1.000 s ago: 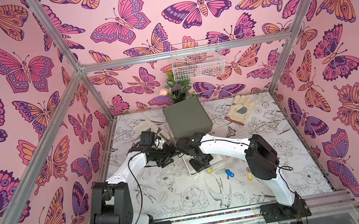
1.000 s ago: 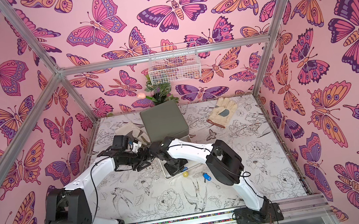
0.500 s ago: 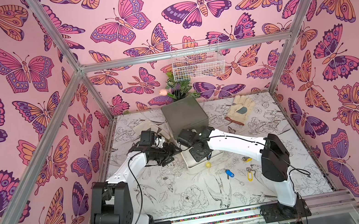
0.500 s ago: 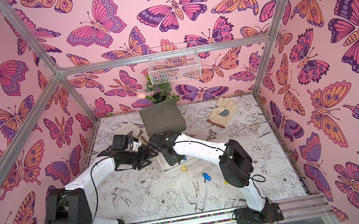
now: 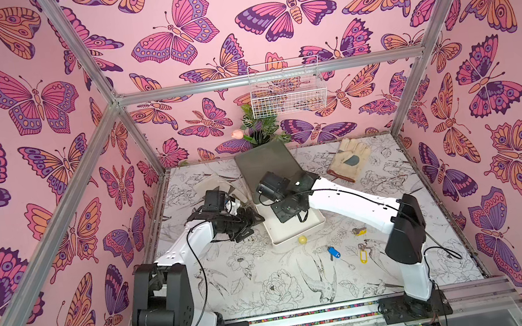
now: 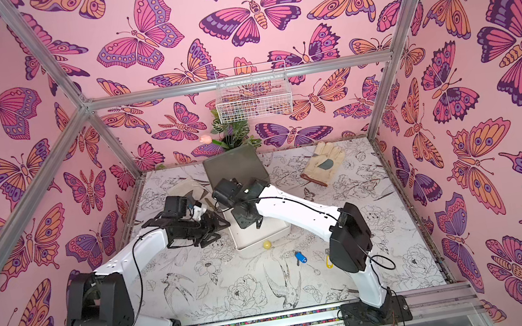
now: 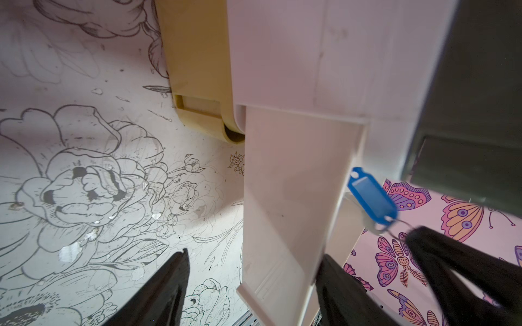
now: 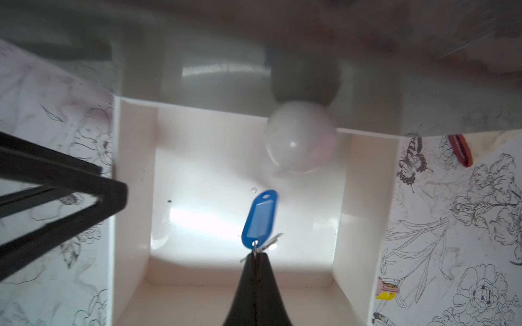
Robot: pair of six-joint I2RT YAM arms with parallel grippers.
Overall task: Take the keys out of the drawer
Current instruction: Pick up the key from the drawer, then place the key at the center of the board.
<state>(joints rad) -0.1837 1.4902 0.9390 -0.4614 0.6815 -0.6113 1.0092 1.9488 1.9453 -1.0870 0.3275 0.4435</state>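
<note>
The white drawer (image 5: pixel 275 230) stands pulled out of a grey-topped cabinet (image 5: pixel 263 161). My right gripper (image 8: pixel 255 255) is shut on the ring of a blue-tagged key (image 8: pixel 261 218) and holds it hanging above the drawer floor (image 8: pixel 211 214); the same blue tag (image 7: pixel 371 196) shows in the left wrist view. My left gripper (image 7: pixel 254 254) is open and straddles the drawer's side wall (image 7: pixel 288 197). In both top views more keys lie on the table in front of the drawer: a blue-tagged one (image 5: pixel 334 252) (image 6: pixel 300 257) and two yellow-tagged ones (image 5: pixel 364 255) (image 5: pixel 361 231).
A white ball (image 8: pixel 300 138) sits at the back of the drawer. A small yellow ball (image 5: pixel 302 240) lies by the drawer's front. A work glove (image 5: pixel 348 161) lies at the back right, a plant (image 5: pixel 259 129) and a wire basket (image 5: pixel 287 91) at the back wall.
My right wrist has moved from the drawer's front edge back over the drawer toward the cabinet, staying shut. The left arm has kept its place.
</note>
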